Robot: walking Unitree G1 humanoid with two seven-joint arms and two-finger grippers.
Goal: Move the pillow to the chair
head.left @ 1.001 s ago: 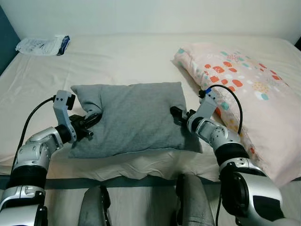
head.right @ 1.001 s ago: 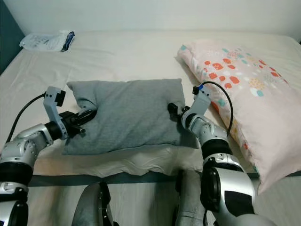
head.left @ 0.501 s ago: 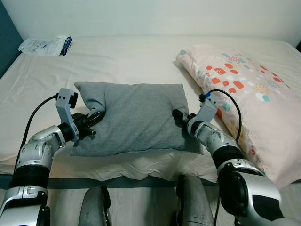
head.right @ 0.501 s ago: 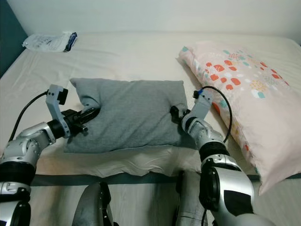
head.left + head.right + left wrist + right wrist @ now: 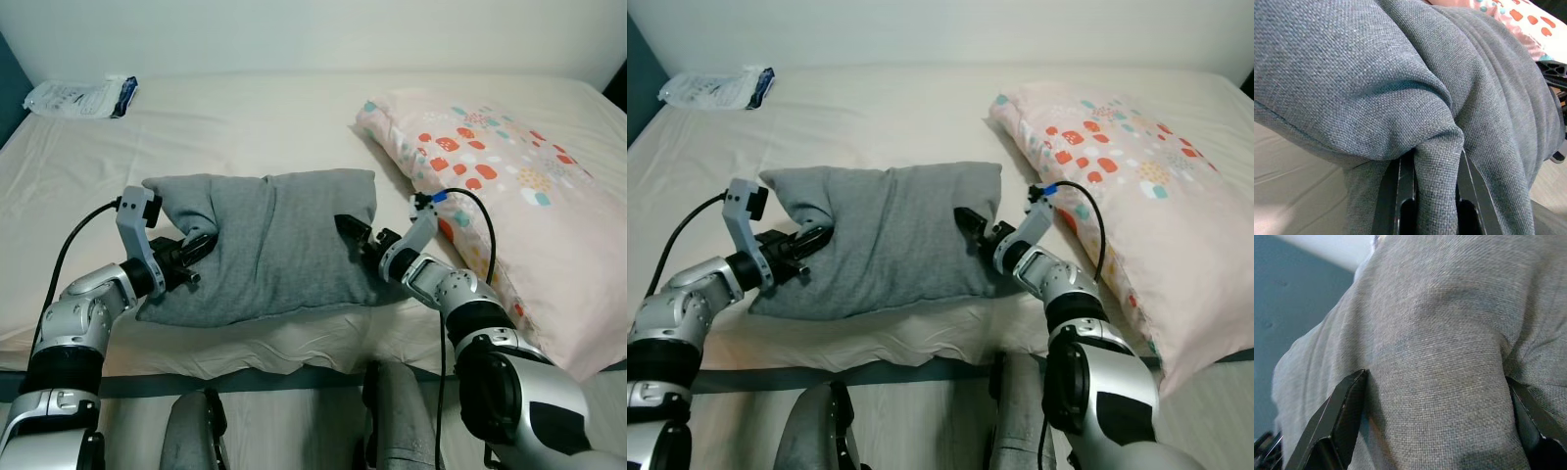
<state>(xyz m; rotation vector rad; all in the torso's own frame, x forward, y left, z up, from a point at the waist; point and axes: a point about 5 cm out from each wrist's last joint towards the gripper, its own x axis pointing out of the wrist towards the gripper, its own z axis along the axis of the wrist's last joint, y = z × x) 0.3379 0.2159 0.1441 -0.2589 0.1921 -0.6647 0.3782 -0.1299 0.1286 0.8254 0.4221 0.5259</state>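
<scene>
Both silver arms reach forward and inward, elbows bent, forearms low. The left gripper [image 5: 193, 250] is at the left end of the pillow [image 5: 265, 240], its two black fingers [image 5: 1400, 191] closed on a pinched fold of fabric. The right gripper [image 5: 353, 235] presses into the pillow's right end, its fingers [image 5: 1337, 416] spread wide with fabric bulging between them. A black cable loops from each wrist. The robot's knees show below.

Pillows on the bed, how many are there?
2. The grey pillow lies near the bed's front edge, between the left gripper and right gripper. The patterned pillow lies on the robot's right side of the bed.
</scene>
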